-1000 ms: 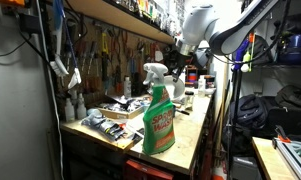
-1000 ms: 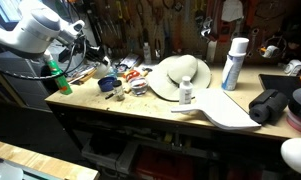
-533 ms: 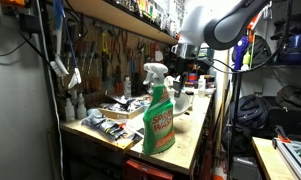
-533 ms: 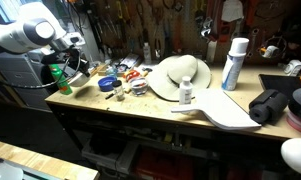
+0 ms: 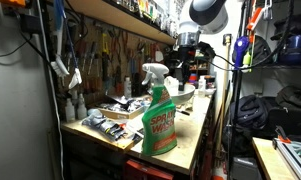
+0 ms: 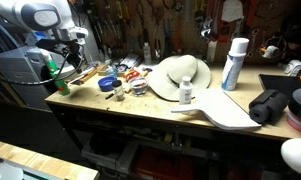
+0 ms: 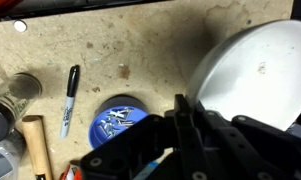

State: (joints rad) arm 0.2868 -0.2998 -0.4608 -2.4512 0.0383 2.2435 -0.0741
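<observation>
Workshop bench w/ a wall of hung tools [image 6: 150, 25] behind it. Tool [image 7: 182, 128] hangs over the speckled tabletop [image 7: 140, 45]. It's pressed nearly together, dark in wrist view. Blue tin [image 7: 118, 120] lies flat right next to it, b/w a black marker [image 7: 68, 100] and a white bowl [image 7: 255, 70]. Green spray bottle [image 5: 160, 115] stands upright at the tabletop's end in an exterior view.

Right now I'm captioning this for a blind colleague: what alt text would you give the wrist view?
The dark gripper fills the lower frame above a speckled workbench, partly covering a round blue tin. A black marker lies beside the tin; a white bowl-like shape sits at the frame's upper right.
</observation>
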